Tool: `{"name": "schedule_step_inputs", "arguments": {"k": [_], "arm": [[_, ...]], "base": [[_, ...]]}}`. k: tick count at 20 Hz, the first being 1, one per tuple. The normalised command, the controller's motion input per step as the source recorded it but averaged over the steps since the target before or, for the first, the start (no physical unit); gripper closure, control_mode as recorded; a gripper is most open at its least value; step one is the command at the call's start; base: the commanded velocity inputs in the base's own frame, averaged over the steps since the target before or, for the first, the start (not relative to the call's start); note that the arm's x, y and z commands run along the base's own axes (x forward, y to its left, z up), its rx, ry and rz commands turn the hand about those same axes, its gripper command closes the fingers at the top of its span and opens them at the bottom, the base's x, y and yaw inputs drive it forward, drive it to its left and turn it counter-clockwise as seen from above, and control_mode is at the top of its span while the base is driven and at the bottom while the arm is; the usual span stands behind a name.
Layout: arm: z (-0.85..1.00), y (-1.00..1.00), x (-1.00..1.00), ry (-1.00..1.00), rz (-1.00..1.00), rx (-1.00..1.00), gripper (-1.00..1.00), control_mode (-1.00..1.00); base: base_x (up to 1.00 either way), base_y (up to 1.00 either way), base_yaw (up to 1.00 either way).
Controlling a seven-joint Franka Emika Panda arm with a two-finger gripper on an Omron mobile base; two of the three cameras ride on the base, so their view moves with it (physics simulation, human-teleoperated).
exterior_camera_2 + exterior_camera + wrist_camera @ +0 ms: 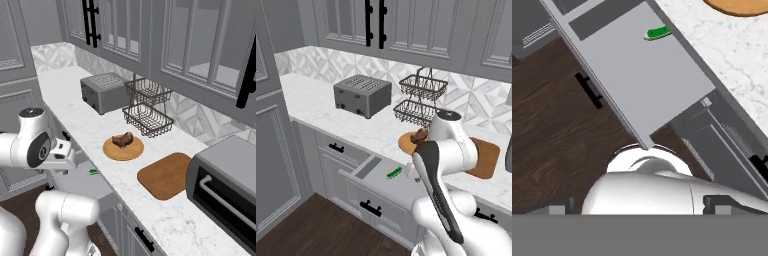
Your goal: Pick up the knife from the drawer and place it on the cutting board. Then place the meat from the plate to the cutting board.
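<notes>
Gripper waits wide open and empty above the pulled-out drawer (637,75).
The knife (658,32) lies at the drawer's back edge, upper middle of the hand view, close under the counter lip; a steep reach could strike that lip. Its blade is hard to make out, and the plate (737,6) is cut off at the top.
</notes>
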Motion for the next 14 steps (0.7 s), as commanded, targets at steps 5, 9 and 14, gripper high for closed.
{"name": "schedule_step_inputs", "arguments": {"k": [5, 9, 14], "arm": [[-0.56, 0.93, 0.39, 0.0, -0.27, 0.0, -1.0, -1.0], [-0.53, 0.53, 0.55, 0.0, -0.23, 0.05, -1.0, -1.0], [-0.35, 0.4, 0.74, 0.04, -0.21, 0.02, -1.0, -1.0]], "base": [[0.0, 0.0, 0.0], [0.0, 0.0, 0.0], [0.0, 0.0, 0.0]]}}
